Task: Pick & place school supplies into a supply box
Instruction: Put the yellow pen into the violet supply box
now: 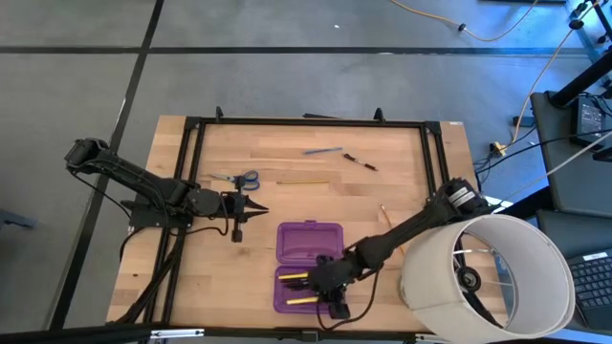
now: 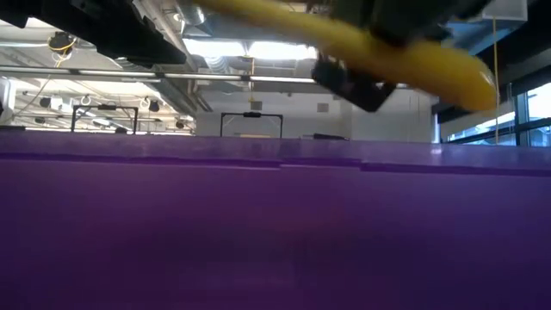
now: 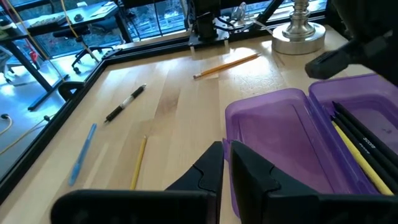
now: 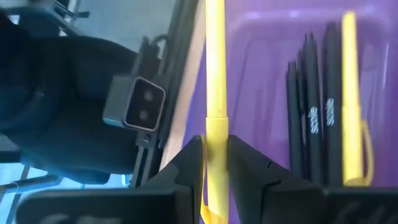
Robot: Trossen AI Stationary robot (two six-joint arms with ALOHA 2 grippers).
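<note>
Both arms are dark, near black, built of slim tubular links joined by thicker rounded joint housings. The left arm (image 1: 143,186) ends in a blocky wrist and two black fingers (image 3: 202,174) with angular, stepped inner faces tapering to a point. The right arm (image 1: 406,229) has a lighter ringed collar near its base and the same matte black fingers (image 4: 249,168), wedge-shaped with bevelled edges. Thin black cables trail from the left arm's base
</note>
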